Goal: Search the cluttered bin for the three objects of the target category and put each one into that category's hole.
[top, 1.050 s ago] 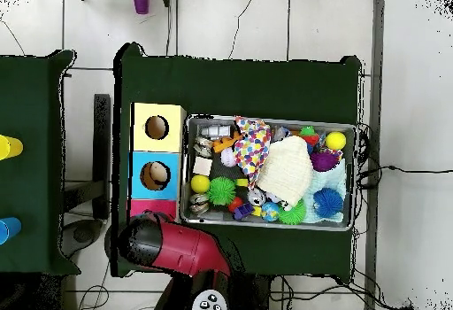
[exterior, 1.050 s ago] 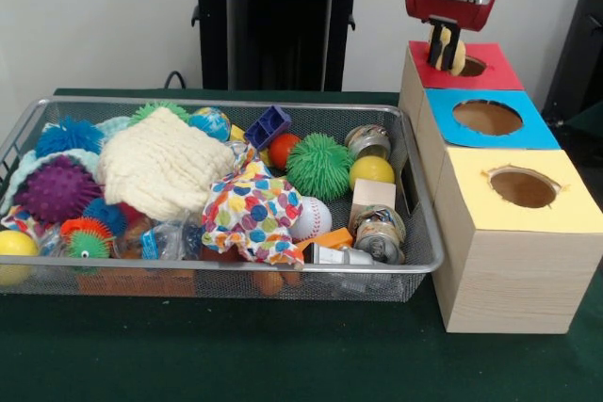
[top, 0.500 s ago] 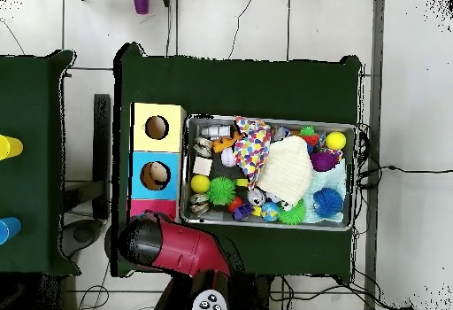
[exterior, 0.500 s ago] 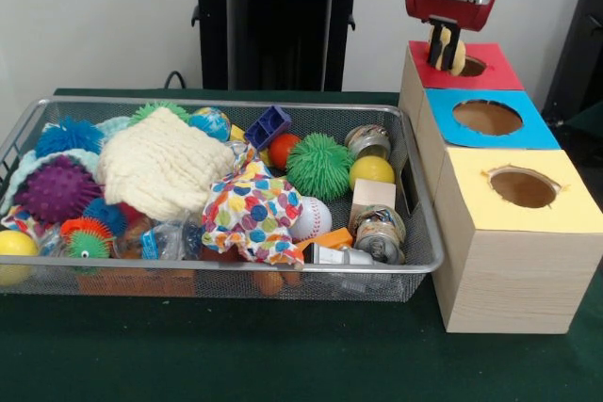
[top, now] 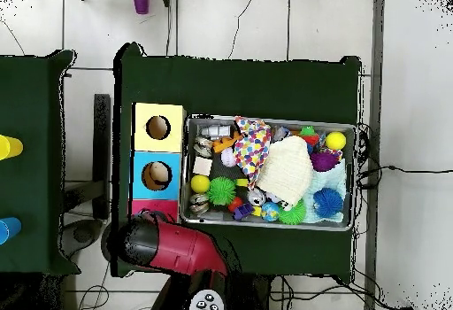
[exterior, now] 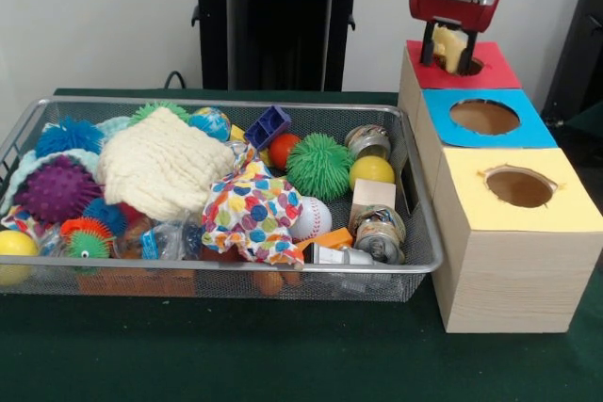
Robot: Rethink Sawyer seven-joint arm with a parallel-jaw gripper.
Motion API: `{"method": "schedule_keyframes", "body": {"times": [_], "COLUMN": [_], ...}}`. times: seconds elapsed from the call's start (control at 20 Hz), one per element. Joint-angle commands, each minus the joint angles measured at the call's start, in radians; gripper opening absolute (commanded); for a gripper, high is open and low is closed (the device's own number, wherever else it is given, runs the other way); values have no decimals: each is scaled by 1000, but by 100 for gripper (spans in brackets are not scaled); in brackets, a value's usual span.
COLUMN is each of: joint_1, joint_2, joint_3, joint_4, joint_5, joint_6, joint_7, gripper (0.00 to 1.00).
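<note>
Front view: gripper (exterior: 449,48) opening around a pale yellow object (exterior: 453,44), hanging directly over the hole of the red-topped box (exterior: 492,69) at the far end of the box row. Release probably drops it straight in.

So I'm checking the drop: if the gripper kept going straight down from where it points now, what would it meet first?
Probably the hole in the red box top: the gripper, opening around a pale yellow object, hangs right over it, though depth is unclear.
</note>
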Motion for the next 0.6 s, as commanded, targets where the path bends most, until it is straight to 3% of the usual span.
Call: {"method": "schedule_keyframes", "body": {"times": [0.05, 0.6], "joint_1": [-5, 11], "joint_2": [54, 32], "joint_3": [28, 7], "joint_4": [26, 0], "joint_5": [47, 57], "joint_6": [-93, -15], "joint_7": [249, 252], "gripper": [100, 100]}}
